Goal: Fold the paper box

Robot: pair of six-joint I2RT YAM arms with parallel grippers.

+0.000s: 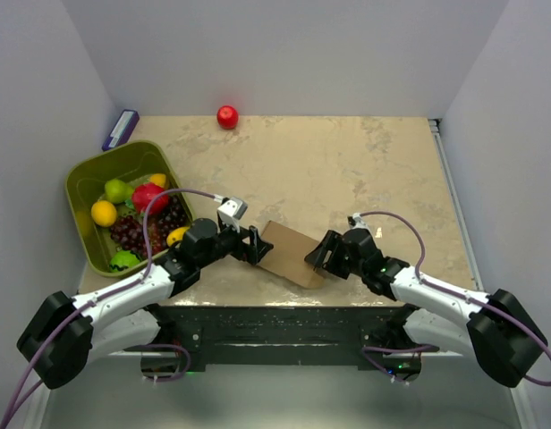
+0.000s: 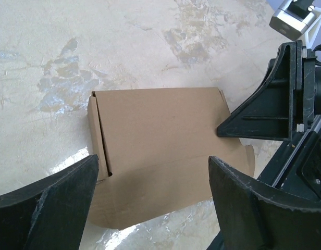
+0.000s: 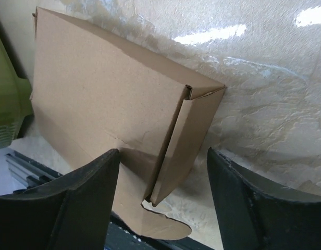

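Your left gripper (image 2: pixel 152 166) stands wide open, holding nothing; the right gripper (image 3: pixel 163 153) is also wide and empty. The paper box (image 1: pixel 292 253) lies btw them, just ahead of both. Its long axis runs approx. from one gripper to the other. The right one seems nearer, I judge: the end flap (image 3: pixel 185 141) sits inside its gap.

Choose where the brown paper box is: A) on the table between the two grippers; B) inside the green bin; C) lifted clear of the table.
A: the paper box lies on the table, with the left gripper and right gripper at its two ends.
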